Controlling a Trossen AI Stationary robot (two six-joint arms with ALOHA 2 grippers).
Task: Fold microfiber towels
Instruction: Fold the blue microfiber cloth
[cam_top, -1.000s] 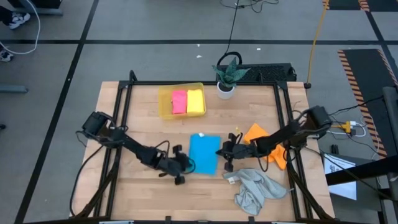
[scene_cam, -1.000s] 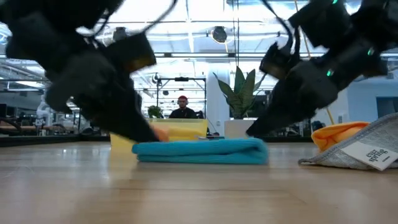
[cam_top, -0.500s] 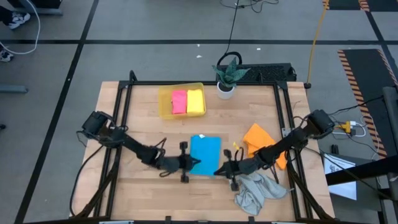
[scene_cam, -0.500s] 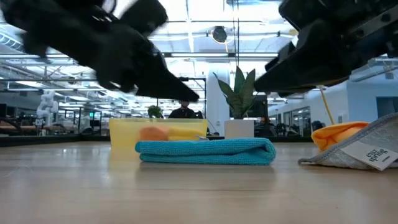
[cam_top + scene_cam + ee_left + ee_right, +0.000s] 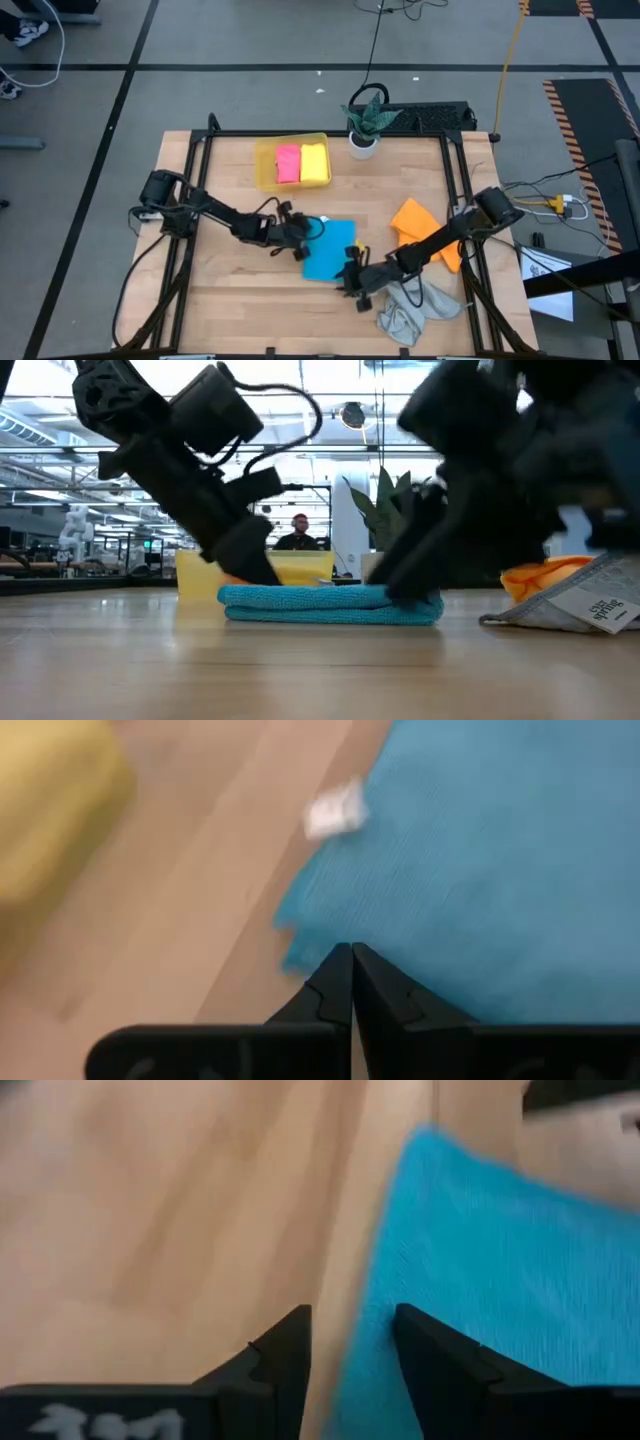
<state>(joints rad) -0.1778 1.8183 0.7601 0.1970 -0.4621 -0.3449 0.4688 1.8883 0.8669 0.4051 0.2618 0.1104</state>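
Observation:
A folded blue towel (image 5: 330, 250) lies flat and askew on the middle of the table. My left gripper (image 5: 305, 240) is shut, with its tips at the towel's left edge. My right gripper (image 5: 350, 1335) is open at the towel's near right corner (image 5: 348, 272), one finger over bare wood and the other over the cloth. An orange towel (image 5: 422, 228) lies at the right. A grey towel (image 5: 408, 310) lies crumpled at the near right. Pink (image 5: 288, 163) and yellow (image 5: 315, 162) folded towels lie in the yellow tray (image 5: 264, 168). My left gripper has its shut fingertips (image 5: 350, 960) on the blue towel's top, just inside its left edge (image 5: 300, 935), near a corner. The fingers slant down from the table's left. The towel lies flat on the table. My right gripper: I cannot tell whether its fingers touch the towel.
A potted plant (image 5: 364, 128) stands at the table's far edge. The grey towel's white label (image 5: 598, 610) lies near my right arm. Bare wood lies near and left of the blue towel.
My left gripper has gone toward the far edge and onto the blue towel's left edge. My right gripper has gone toward the near edge, down to the towel's near right corner. The towel, which lay square to the table's edges, now lies askew.

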